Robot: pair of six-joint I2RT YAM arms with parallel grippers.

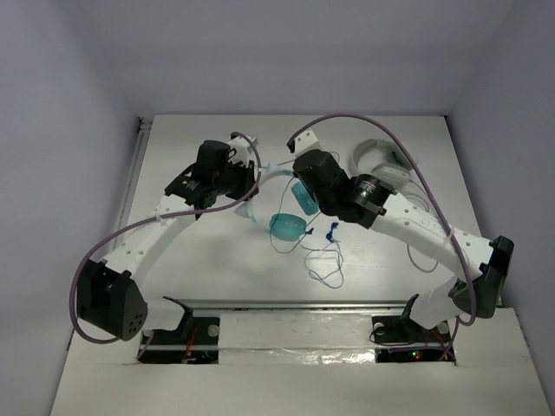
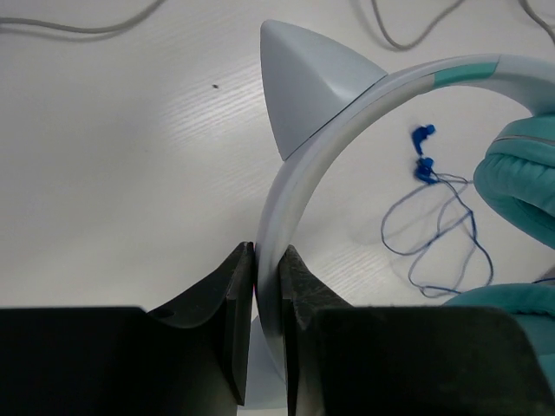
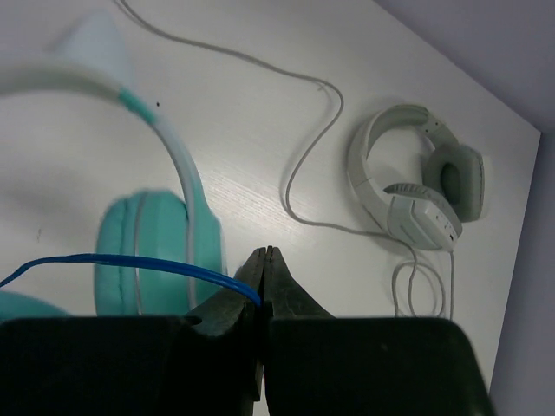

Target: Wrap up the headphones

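Note:
The teal headphones with a pale headband and cat-ear points are held up over the table's middle. My left gripper is shut on the headband, which runs up between its jaws. My right gripper is shut on the thin blue cable, which runs off to the left past a teal cup. The rest of the blue cable lies in loose loops on the table, its blue plug showing in the left wrist view. In the top view both grippers flank the headband.
White-grey headphones with a grey cable lie at the table's back right; they also show in the right wrist view. Purple arm cables arc over the workspace. Grey walls enclose the white table.

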